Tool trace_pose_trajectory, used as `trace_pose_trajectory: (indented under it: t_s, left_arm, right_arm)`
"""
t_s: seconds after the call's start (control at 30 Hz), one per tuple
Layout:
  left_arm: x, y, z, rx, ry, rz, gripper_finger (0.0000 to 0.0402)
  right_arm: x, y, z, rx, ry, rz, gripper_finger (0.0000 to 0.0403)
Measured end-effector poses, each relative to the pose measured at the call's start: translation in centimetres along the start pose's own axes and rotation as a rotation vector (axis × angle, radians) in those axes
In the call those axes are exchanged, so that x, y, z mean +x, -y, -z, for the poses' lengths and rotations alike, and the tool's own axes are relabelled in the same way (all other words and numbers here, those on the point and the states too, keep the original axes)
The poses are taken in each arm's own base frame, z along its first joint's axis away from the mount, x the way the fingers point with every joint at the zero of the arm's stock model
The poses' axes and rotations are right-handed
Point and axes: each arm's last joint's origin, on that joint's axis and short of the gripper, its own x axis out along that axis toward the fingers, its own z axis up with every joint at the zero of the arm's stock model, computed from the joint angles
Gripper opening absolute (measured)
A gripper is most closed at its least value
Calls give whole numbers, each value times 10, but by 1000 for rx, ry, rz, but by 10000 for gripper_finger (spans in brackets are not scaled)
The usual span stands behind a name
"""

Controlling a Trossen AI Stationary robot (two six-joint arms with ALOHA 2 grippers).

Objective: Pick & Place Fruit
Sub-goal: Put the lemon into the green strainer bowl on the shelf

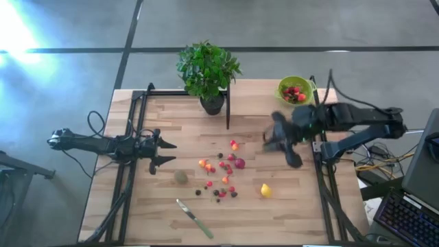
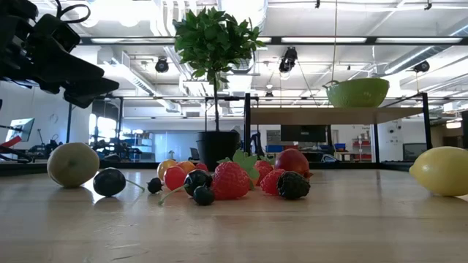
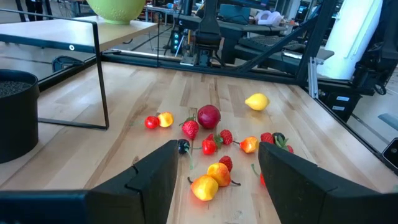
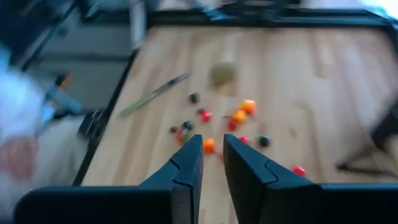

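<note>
The fruit (image 1: 223, 175) lies scattered on the wooden table's middle: red, orange and dark berries, a yellow lemon (image 1: 265, 190) to the right and a dull-green ball (image 1: 180, 177) to the left. A few red pieces lie in the lime-green bowl (image 1: 295, 89) at the far right. My left gripper (image 1: 170, 153) waits open at the table's left, pointing level at the berries (image 3: 208, 180). My right gripper (image 1: 274, 140), blurred, hangs above the table between bowl and fruit; its fingers (image 4: 213, 146) stand a narrow gap apart with nothing between them.
A potted plant (image 1: 208, 72) stands at the far middle beside a thin black frame (image 1: 228, 103). A green-handled knife (image 1: 194, 218) lies near the front edge. In the low view the bowl (image 2: 358, 91) rests on a raised shelf (image 2: 329, 115).
</note>
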Motion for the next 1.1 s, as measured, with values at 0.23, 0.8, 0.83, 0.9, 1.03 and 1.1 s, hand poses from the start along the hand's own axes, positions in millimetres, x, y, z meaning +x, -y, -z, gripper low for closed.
trace_pose_trajectory:
  t_s: [0.23, 0.8, 0.83, 0.9, 1.03, 1.1]
  left_arm:
    - [0, 0, 0, 0, 0, 0, 229]
    - [0, 0, 0, -1, 1, 0, 229]
    - [0, 0, 0, 0, 1, 0, 229]
    - [0, 0, 0, 0, 0, 0, 229]
    - [0, 0, 0, 0, 1, 0, 229]
    - [0, 0, 0, 0, 1, 1, 229]
  right_arm:
    - [33, -35, 13, -203, -181, -101, 30]
    - [124, -62, 63, 415, -715, 204, 8]
    - [126, -64, 65, 436, -731, 221, 8]
    - [132, -68, 69, 477, -748, 248, 8]
    - [138, -74, 74, 581, -757, 308, 8]
    - [139, -76, 75, 631, -735, 356, 8]
